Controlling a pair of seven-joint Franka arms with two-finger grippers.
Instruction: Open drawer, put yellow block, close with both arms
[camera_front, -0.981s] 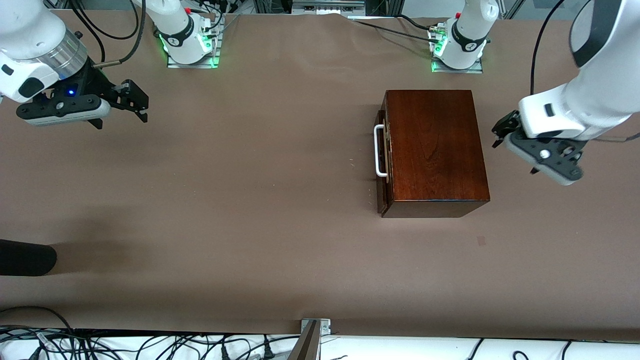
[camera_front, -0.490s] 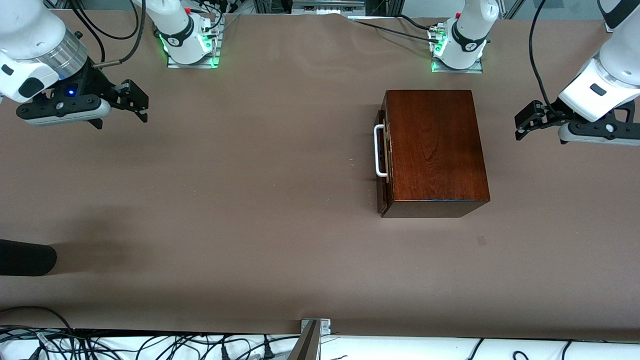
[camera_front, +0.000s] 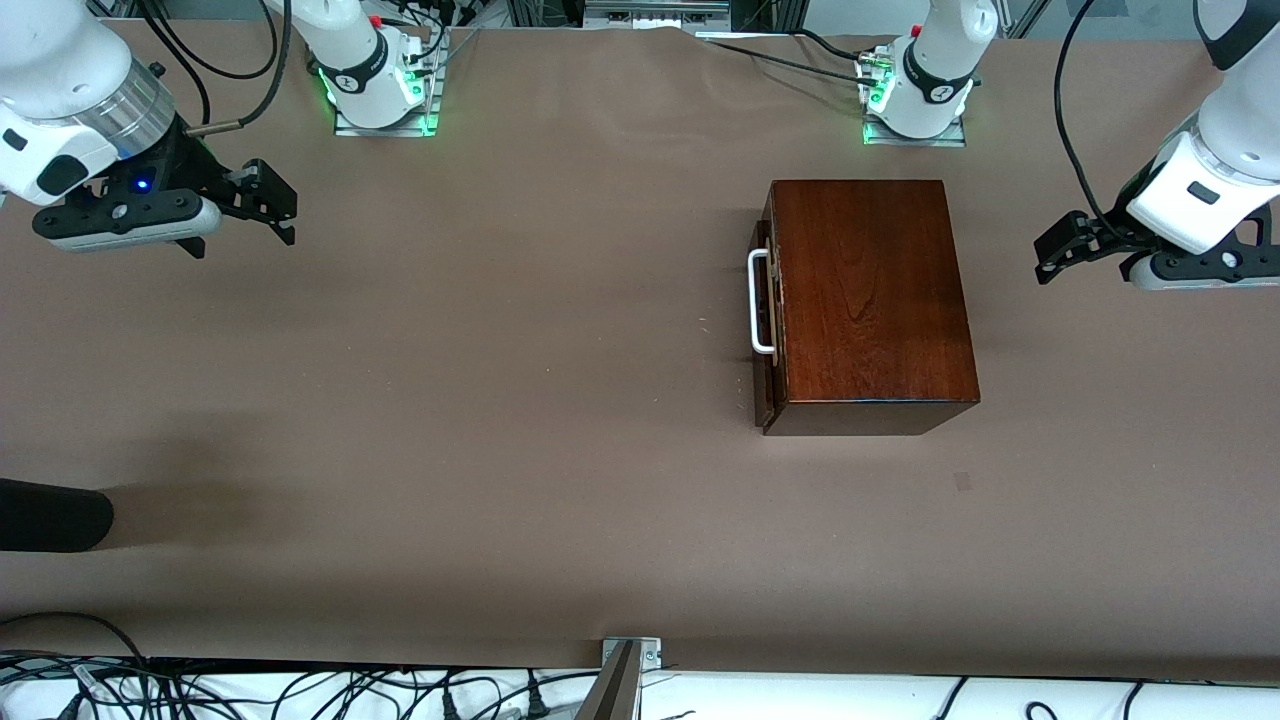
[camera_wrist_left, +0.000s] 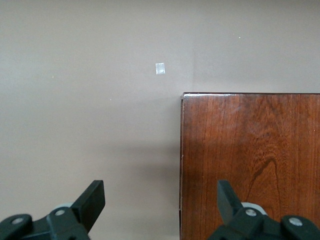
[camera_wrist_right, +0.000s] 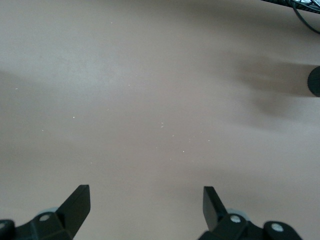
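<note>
The glossy dark-brown wooden box (camera_front: 870, 300) stands toward the left arm's end of the table. Its drawer (camera_front: 768, 330) is pushed in, and the white U-shaped handle (camera_front: 757, 300) faces the right arm's end. The yellow block is out of view. My left gripper (camera_front: 1045, 260) hangs open and empty beside the box's back, off toward the left arm's end. In the left wrist view that left gripper (camera_wrist_left: 160, 189) straddles the edge of the box's top (camera_wrist_left: 250, 160). My right gripper (camera_front: 288, 212) waits open over bare table at the right arm's end, and the right wrist view shows this gripper (camera_wrist_right: 146, 192) holding nothing.
A black rounded object (camera_front: 50, 515) lies at the table's edge at the right arm's end, nearer the front camera. A small pale mark (camera_front: 962, 481) sits on the brown cover near the box. A metal bracket (camera_front: 628, 660) and cables line the front edge.
My left gripper has pulled away from the box's back toward the left arm's end of the table and levelled out. The right arm and the box have not moved.
</note>
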